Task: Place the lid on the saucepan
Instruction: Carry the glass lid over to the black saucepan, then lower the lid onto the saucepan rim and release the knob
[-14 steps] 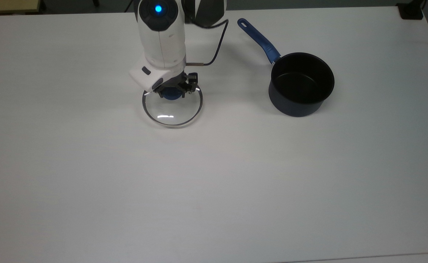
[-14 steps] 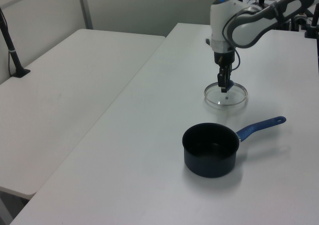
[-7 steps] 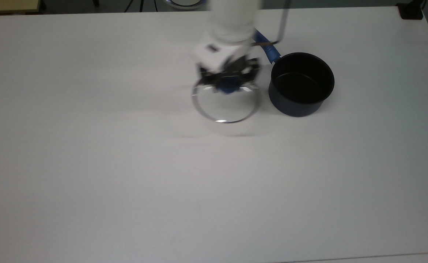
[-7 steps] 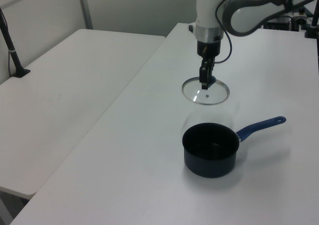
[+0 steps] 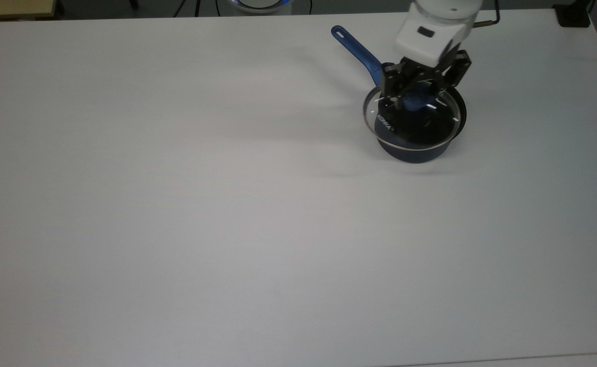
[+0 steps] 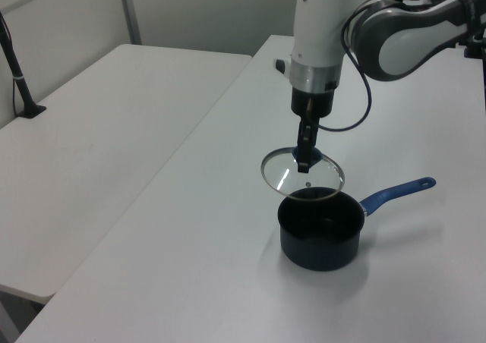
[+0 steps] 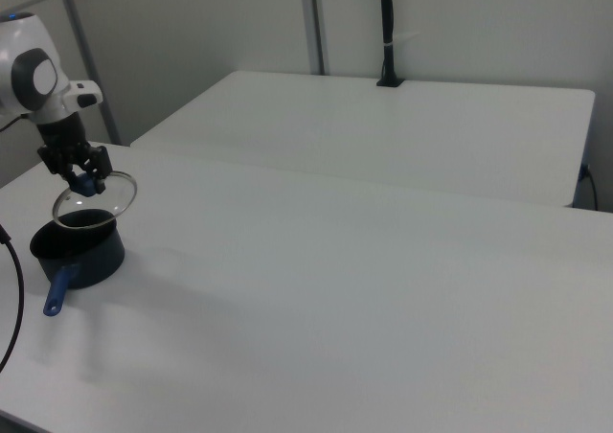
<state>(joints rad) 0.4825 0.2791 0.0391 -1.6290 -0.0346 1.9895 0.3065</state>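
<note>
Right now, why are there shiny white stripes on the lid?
That is glare: in the left view the glass lid catches the room light as a bright streak, and in the top view small glints sit near the gripper. The saucepan casts a soft shadow on the table.

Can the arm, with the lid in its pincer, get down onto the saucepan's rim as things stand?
Probably yes. The pincer holds the lid by its knob above the open saucepan, apart from the rim, with nothing between them. In the top view the lid sits slightly toward the top view's left of the rim.
</note>
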